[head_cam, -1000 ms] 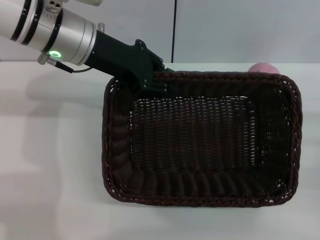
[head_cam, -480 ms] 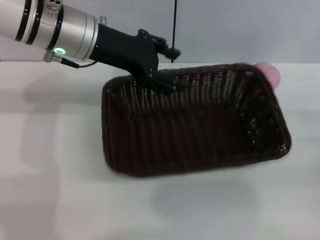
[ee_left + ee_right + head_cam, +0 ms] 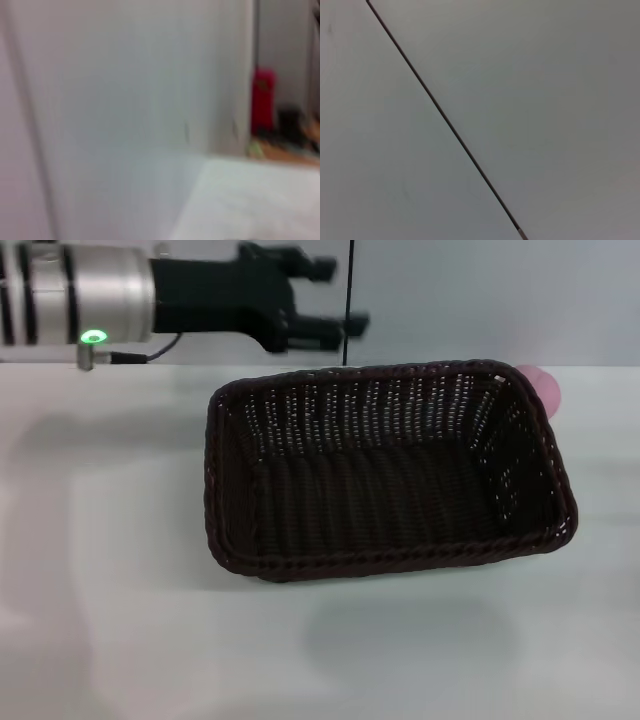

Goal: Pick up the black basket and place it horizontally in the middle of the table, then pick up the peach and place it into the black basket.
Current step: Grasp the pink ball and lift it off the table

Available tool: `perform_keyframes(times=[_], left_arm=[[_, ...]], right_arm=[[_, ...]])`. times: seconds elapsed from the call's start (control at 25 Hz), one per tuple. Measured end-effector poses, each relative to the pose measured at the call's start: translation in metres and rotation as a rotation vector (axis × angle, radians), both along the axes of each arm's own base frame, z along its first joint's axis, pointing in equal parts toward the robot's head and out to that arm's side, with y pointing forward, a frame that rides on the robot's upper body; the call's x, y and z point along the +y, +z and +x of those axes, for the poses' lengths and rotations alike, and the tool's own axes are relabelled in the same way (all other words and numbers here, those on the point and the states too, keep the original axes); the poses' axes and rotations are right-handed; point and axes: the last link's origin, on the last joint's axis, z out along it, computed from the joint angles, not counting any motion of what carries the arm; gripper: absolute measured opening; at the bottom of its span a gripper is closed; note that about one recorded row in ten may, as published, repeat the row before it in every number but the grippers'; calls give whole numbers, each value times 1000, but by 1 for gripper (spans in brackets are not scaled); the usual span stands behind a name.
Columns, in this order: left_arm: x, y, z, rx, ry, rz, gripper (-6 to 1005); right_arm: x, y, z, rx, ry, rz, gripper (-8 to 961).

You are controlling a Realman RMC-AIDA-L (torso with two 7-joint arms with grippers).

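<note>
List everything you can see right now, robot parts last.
black basket: one, very dark brown-black wicker, in the middle of the table, nothing inside it.
peach: one, pink, behind the basket's far right corner, mostly hidden by the rim.
table: one, white, under everything.
left pincer: one, black on a silver arm, open, above the table's far edge beyond the basket's far rim, holding nothing.
right pincer: not in view.
</note>
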Motion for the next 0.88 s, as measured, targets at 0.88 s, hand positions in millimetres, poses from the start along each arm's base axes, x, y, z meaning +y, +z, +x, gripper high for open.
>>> perform_keyframes(times=[0.88], left_arm=[[-73,-12,-147,-554,462,603,790]], right_arm=[[52,25,-33,-213,308,-542,554]])
